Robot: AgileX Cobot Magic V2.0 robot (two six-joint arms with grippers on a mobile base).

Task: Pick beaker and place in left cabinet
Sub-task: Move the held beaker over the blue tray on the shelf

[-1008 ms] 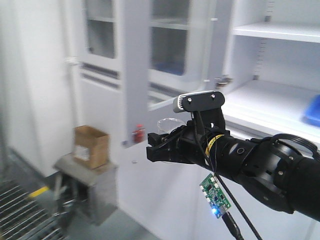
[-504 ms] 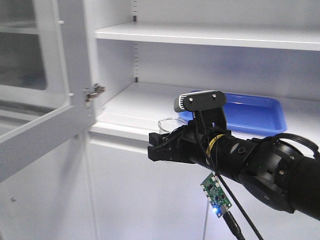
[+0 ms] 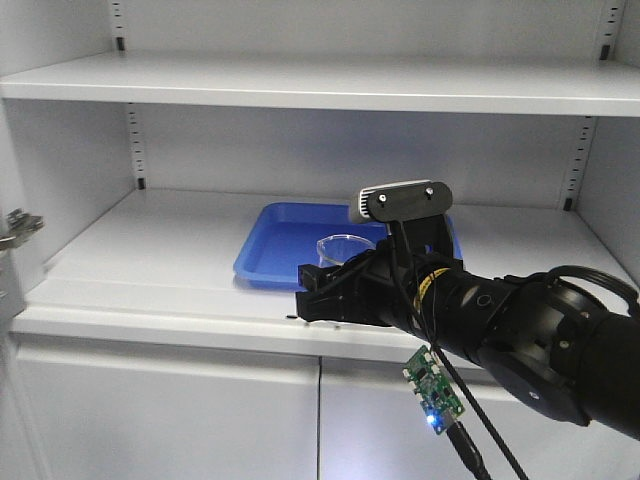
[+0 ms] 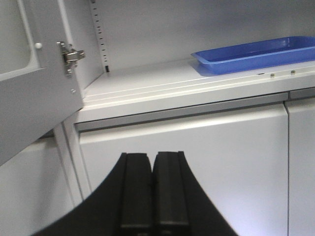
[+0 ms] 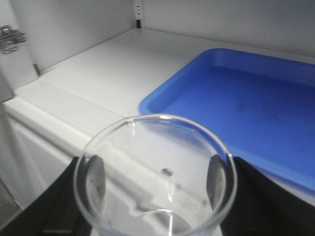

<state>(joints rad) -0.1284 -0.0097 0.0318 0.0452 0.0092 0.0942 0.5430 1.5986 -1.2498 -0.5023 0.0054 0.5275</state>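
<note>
The beaker (image 3: 342,247), small and of clear glass, is held upright in my right gripper (image 3: 318,292), which is shut on it. From the right wrist its rim (image 5: 155,172) fills the foreground, with black fingers (image 5: 59,196) pressed on both sides. It hangs just before the front edge of the left cabinet's lower shelf (image 3: 150,262), a light grey shelf (image 5: 98,73). My left gripper (image 4: 153,162) is shut on nothing, low down, facing the doors under the shelf (image 4: 147,86).
A blue tray (image 3: 285,240) lies on the shelf right behind the beaker, seen also as the tray (image 5: 246,103) and tray (image 4: 251,51). An upper shelf (image 3: 300,85) spans above. An open door with a hinge (image 4: 69,55) stands at the left. A circuit board (image 3: 432,395) dangles under the arm.
The view has swung right, from the glass-door cabinet and cardboard box to the open shelves. The blue tray now sits directly behind the held beaker. The arm's pose looks unchanged.
</note>
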